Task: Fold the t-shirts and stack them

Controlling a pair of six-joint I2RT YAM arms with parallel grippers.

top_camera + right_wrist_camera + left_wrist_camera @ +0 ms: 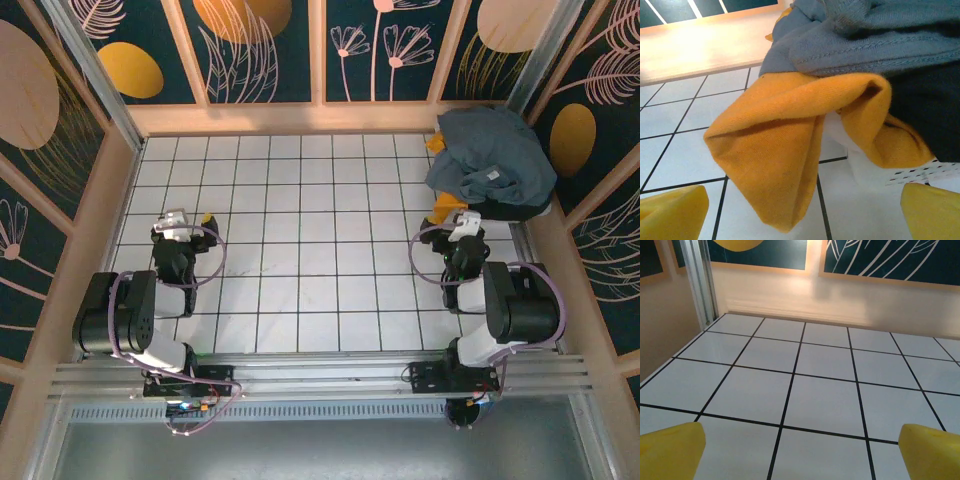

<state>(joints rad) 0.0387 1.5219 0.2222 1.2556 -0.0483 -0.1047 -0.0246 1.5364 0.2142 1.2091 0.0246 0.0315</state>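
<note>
T-shirts (490,165) lie in one crumpled heap at the far right corner of the white tiled table (300,200). A grey-blue shirt (485,140) sits on top, its pale neck label (497,178) showing. Under it, a yellow-orange shirt (790,145) pokes out in a loose fold, and a black shirt (925,110) lies beside that. The right gripper (460,225) hovers just in front of the heap with its fingers spread wide, holding nothing. The left gripper (188,220) hangs over bare tiles on the left, well apart from the clothes, fingers also spread and empty. Judging by this, the task has not begun: nothing is folded, nothing is neatly stacked, and every shirt is left to do.
</note>
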